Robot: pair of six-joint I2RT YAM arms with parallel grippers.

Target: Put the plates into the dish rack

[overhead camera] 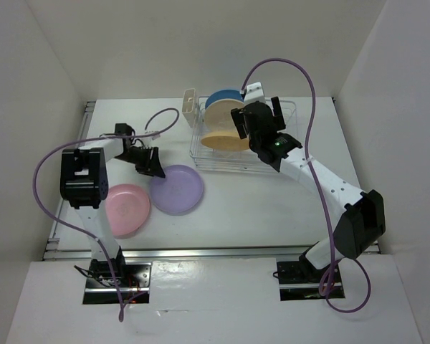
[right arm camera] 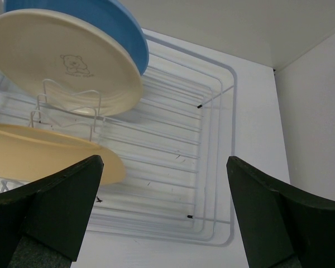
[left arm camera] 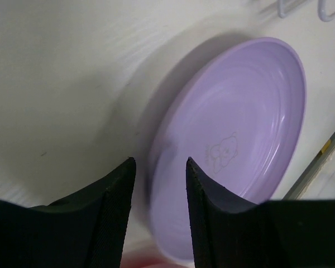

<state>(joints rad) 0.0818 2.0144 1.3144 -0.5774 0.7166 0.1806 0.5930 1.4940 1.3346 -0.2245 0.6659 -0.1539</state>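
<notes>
The set shows a blue plate (overhead camera: pixel 226 97), cream plate (overhead camera: pixel 224 115), yellow-orange plate (overhead camera: pixel 223 141), pink plate (overhead camera: pixel 126 208) and purple plate (overhead camera: pixel 176 189). The cream and purple ones carry a faint outlined bear. The dish rack (right arm camera: pixel 178 128) is silvery-white wire.

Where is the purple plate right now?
In the top view the purple plate lies flat on the table, left of centre, between the pink plate and the dish rack, with the left pincer at its far-left rim.
</notes>
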